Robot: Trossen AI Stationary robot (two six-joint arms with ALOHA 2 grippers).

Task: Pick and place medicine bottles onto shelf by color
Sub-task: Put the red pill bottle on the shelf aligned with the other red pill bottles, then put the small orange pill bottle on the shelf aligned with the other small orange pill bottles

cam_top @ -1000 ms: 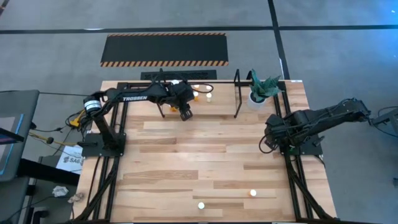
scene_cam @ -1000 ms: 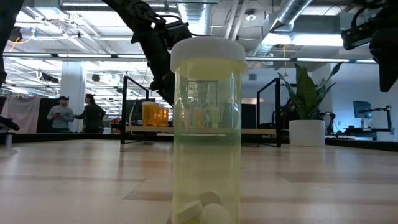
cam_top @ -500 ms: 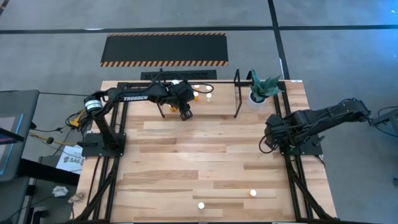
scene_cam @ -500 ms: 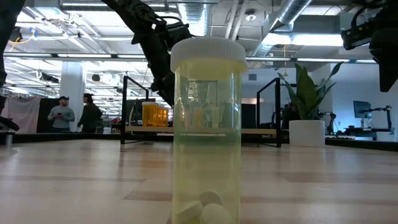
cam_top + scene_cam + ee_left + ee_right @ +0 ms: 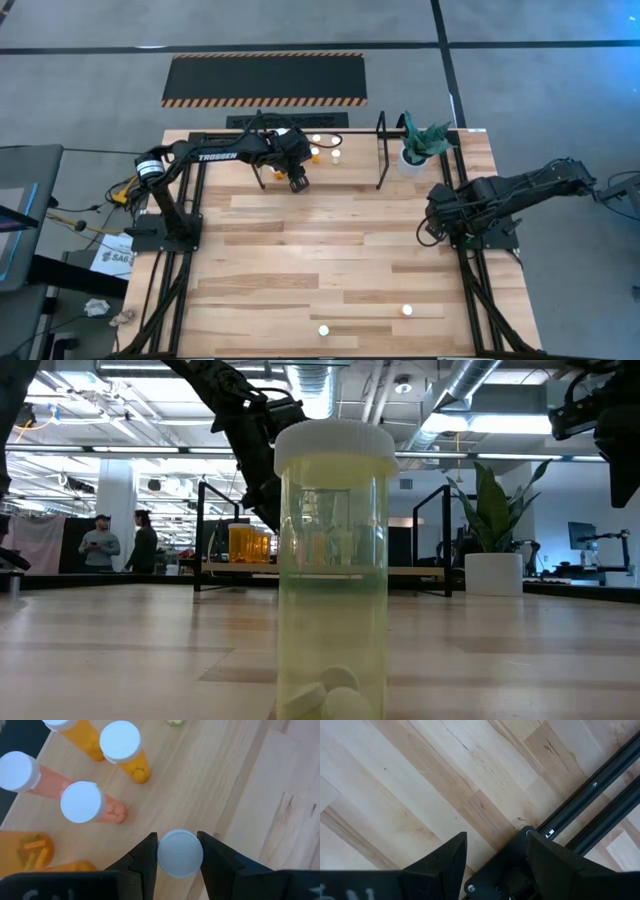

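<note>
Left claw (image 5: 179, 854) pinches a medicine bottle (image 5: 180, 853) between its fingers.

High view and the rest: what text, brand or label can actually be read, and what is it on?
"TROSSEN": white letters on the left arm, high view.
White sheet by the table's left edge: dark print, only "SA" legible, the rest cut off.
Bottles in the left wrist view: no labels.
Low and right wrist views: no readable text.

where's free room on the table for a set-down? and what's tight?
Free: the bare wood mid-table, between the left gripper, shut on a white-capped bottle, and the two loose bottles near the front edge. Crowded: the shelf, with bottles clustered under that gripper. The right gripper waits open at the right edge.
</note>
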